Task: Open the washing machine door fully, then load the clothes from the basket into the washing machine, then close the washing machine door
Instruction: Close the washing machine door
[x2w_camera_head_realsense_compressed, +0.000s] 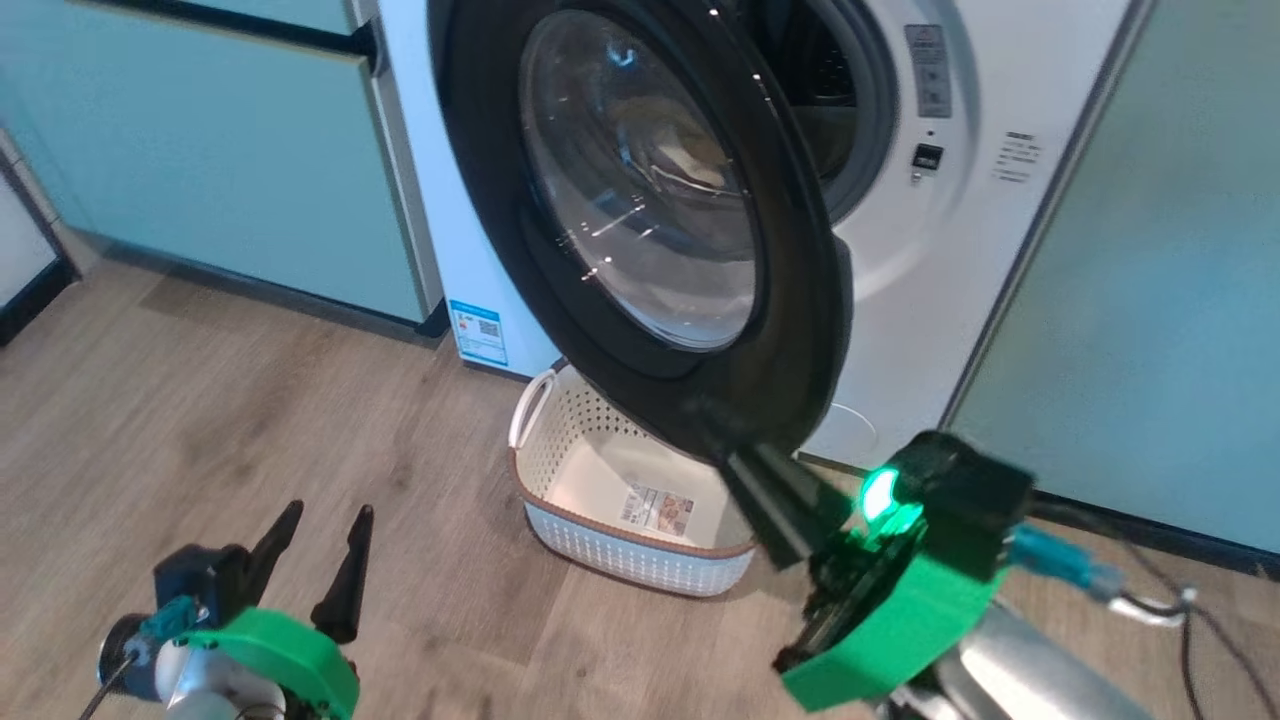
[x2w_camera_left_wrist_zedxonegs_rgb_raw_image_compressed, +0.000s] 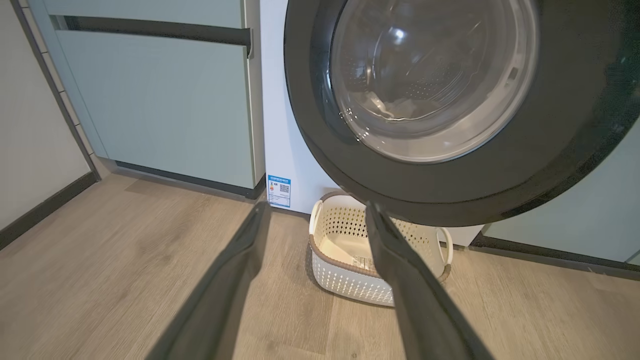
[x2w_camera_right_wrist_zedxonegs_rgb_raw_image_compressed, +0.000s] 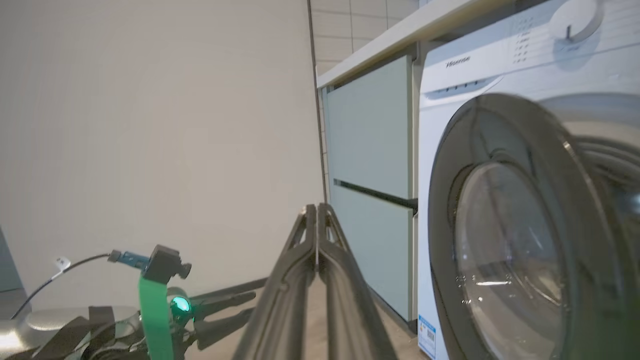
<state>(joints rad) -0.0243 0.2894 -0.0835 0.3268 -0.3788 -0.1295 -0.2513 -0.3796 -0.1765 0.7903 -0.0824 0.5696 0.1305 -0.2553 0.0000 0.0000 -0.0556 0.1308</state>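
Close by us, our left gripper is spread wide holding nothing, our right gripper is pinched tight and empty at the bottom edge of the door, which hangs partly open over the basket before the washing machine.

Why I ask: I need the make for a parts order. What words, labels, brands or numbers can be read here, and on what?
"Hisense": across the top of the big white front-loading washing machine.
Small blue label low on its front: too small to read.
Grey sticker and fine print beside the drum opening: unreadable.
Paper label on the floor of the cream perforated plastic basket: blurred.
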